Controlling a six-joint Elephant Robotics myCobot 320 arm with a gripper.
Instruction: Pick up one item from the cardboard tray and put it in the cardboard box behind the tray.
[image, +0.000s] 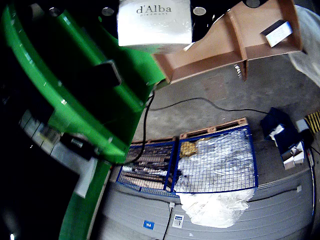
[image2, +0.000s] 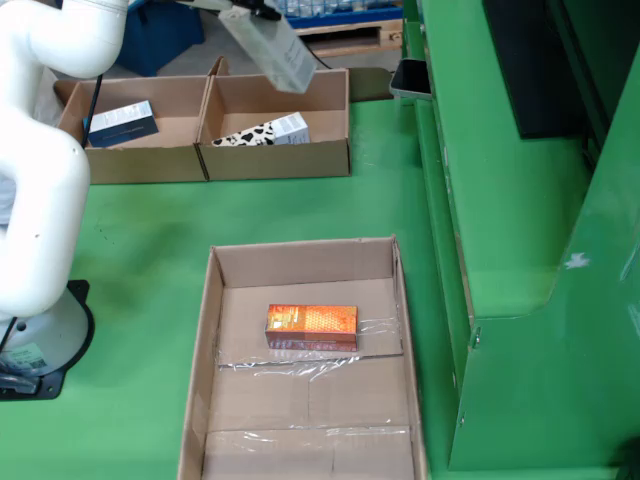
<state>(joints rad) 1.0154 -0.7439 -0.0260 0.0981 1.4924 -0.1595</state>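
In the fixed view, my gripper sits at the top edge, shut on a white d'Alba box. It holds the box tilted in the air over the right compartment of the two-part cardboard box behind the tray. That compartment holds a cow-patterned box. The left compartment holds a dark blue and white box. The cardboard tray in front holds one orange box. In the wrist view the d'Alba box fills the top, and the cardboard box lies beyond it. The fingers are hidden.
A tall green machine frame stands along the right of the tray and the box. The arm's white body and base stand at the left. A dark flat device lies by the box's right end. Pallets and blue cages are farther off.
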